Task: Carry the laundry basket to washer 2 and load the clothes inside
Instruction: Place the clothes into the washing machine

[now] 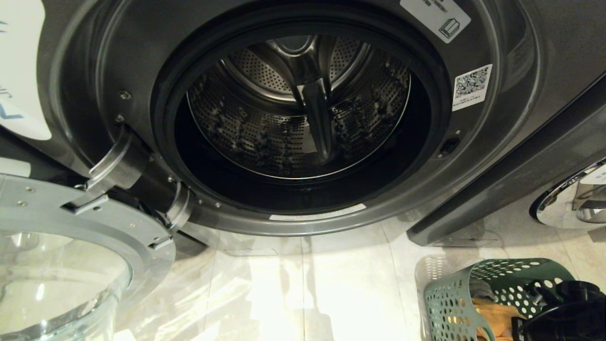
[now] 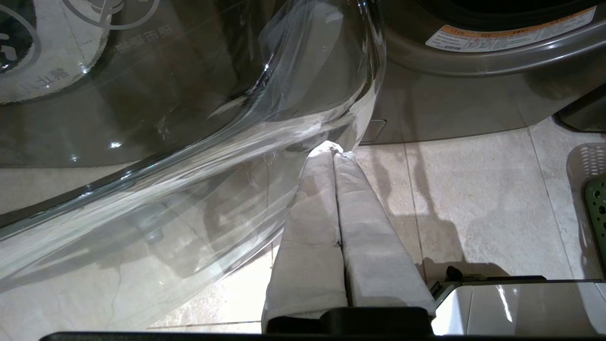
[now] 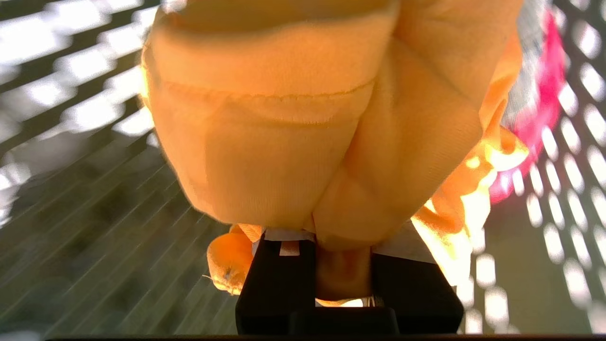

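Washer 2 (image 1: 511,94) stands right in front of me, dark grey, with its steel drum (image 1: 298,109) showing nothing inside. Its glass door (image 1: 57,279) hangs swung out at the lower left. The green perforated laundry basket (image 1: 454,303) sits on the floor at the lower right, with orange cloth (image 1: 492,315) and a grey piece (image 1: 480,289) inside. My right arm (image 1: 568,308) reaches down into it. In the right wrist view my right gripper (image 3: 343,237) is shut on the orange garment (image 3: 284,142), which covers the fingertips. My left gripper (image 2: 337,151) is shut and holds nothing, raised beside the door glass (image 2: 189,156).
A pink garment (image 3: 544,94) lies in the basket beside the orange one. A neighbouring washer's chrome-rimmed door (image 1: 568,199) shows at the right edge. Pale floor tiles (image 1: 307,293) stretch between the open door and the basket. My white base (image 2: 521,308) sits low by the left gripper.
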Controlling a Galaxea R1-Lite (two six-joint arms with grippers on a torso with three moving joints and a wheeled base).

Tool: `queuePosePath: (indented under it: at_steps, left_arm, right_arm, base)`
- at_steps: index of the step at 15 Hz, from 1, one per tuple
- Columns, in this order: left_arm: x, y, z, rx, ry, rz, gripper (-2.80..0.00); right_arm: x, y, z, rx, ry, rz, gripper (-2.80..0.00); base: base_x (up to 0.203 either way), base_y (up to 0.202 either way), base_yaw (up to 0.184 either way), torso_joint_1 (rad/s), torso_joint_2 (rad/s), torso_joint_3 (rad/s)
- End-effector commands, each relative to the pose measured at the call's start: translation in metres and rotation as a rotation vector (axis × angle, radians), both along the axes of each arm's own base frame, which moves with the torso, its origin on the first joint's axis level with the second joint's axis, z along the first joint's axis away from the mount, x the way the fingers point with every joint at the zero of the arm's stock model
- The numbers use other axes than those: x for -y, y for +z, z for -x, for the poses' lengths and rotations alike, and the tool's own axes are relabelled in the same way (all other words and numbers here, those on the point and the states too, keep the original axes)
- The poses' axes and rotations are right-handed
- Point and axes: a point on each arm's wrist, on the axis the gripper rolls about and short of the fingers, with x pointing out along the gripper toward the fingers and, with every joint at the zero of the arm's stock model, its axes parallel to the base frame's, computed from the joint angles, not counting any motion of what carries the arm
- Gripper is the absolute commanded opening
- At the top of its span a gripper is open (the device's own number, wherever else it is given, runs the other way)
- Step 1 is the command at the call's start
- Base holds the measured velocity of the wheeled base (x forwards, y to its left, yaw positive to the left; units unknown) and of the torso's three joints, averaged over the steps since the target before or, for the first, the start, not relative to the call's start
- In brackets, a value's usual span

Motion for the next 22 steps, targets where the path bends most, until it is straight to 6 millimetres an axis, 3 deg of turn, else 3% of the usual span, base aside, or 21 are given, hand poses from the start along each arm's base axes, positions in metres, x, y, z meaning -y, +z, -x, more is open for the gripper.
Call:
queuePosePath:
  at_steps: [1, 5, 9, 12, 17, 22]
  left_arm:
    - [0.0, 0.0, 0.0, -0.001, 0.0, 0.0, -2.8]
    - [0.0, 0.0, 0.0, -0.001, 0.0, 0.0, -2.8]
    - [0.0, 0.0, 0.0, -0.001, 0.0, 0.0, -2.8]
    - [0.0, 0.0, 0.0, 0.001, 0.0, 0.0, -2.8]
    - [0.0, 0.0, 0.0, -0.001, 0.0, 0.0, -2.8]
    - [0.0, 0.0, 0.0, 0.001, 0.0, 0.0, -2.8]
  right_arm:
    - [-0.011, 0.057, 0.019, 0.107, -0.002, 0.065, -2.8]
    - [-0.052, 0.11, 0.087, 0.174, -0.014, 0.114, -2.8]
    - [-0.07, 0.152, 0.126, 0.337, -0.08, 0.275, -2.8]
    - [-0.08, 0.171, 0.127, 0.468, -0.041, 0.38, -2.8]
    - [-0.119, 0.205, 0.126, 0.717, 0.139, 0.5, -2.8]
    - [-0.153, 0.231, 0.144, 0.874, 0.429, 0.451, -2.8]
  base:
    - [0.0, 0.0, 0.0, 0.0, 0.0, 0.0]
    - [0.0, 0.0, 0.0, 0.0, 0.0, 0.0]
    - [0.0, 0.0, 0.0, 0.0, 0.0, 0.0]
    - [0.0, 0.0, 0.0, 0.0, 0.0, 0.0]
    - [0.0, 0.0, 0.0, 0.0, 0.0, 0.0]
    - [0.0, 0.0, 0.0, 0.0, 0.0, 0.0]
